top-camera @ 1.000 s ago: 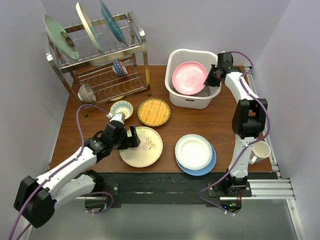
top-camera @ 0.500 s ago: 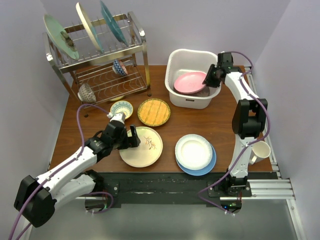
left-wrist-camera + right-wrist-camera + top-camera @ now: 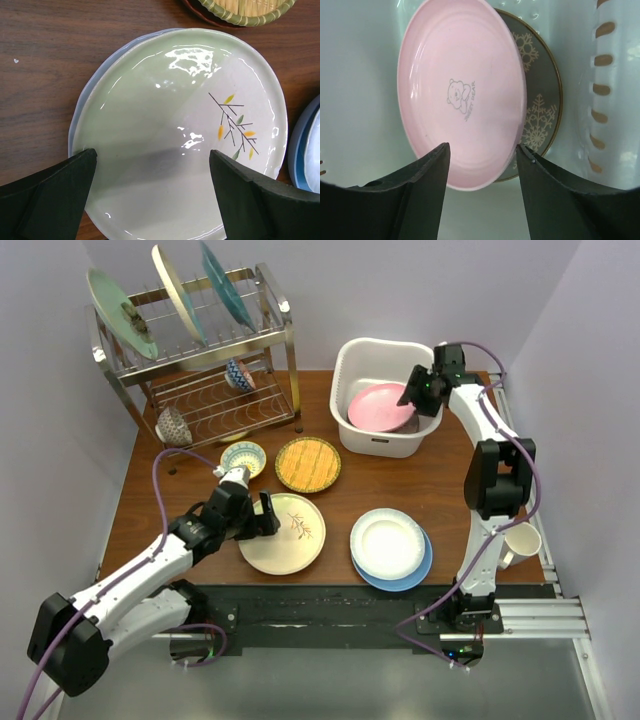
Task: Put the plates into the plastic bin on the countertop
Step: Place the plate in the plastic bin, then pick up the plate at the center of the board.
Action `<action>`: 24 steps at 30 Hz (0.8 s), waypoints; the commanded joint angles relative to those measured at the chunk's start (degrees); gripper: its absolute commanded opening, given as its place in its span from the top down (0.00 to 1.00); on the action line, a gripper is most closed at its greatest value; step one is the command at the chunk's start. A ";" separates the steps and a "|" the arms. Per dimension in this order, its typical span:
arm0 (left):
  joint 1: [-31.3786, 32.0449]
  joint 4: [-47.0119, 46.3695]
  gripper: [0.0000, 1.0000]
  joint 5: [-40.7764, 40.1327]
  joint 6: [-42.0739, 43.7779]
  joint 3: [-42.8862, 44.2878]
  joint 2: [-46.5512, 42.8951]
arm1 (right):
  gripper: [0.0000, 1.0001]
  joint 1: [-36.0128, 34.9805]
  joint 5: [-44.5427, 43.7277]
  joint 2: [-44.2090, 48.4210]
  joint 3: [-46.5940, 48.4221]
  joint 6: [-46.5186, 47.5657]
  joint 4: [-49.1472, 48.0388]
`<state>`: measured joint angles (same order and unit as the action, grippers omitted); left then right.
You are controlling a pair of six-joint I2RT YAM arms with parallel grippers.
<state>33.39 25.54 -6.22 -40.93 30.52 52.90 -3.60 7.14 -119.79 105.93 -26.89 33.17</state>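
The white plastic bin stands at the back right. In it the pink plate lies tilted on a grey snowflake plate. My right gripper hovers open just over the pink plate's right edge, holding nothing. My left gripper is wide open low over the near edge of a cream plate with a twig motif; its fingers straddle the rim without closing on it. A yellow woven plate and a white plate on a blue plate lie on the table.
A steel wire dish rack at the back left holds three upright plates on top and two bowls below. A small patterned bowl sits by the woven plate. A cream cup stands on the table near its right edge.
My right gripper has opened and let go of the pink plate, which dropped from leaning upright to lying in the bin. The left arm has not moved.
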 commanded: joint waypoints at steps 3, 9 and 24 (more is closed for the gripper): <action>-0.34 1.27 0.00 0.33 -0.38 0.94 -1.22 | 0.38 -0.01 0.86 7.63 0.07 0.70 -0.21; -0.34 1.62 0.00 0.15 -0.99 0.94 -2.10 | 0.35 -0.27 1.83 12.46 -0.64 0.62 -0.30; -0.34 2.76 0.00 -0.46 -1.70 2.35 -3.33 | 0.34 -9.49 6.75 24.95 -10.82 1.23 0.76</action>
<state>33.39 28.32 -6.24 -41.47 30.52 50.57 -9.72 11.70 -97.76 97.76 -26.76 33.17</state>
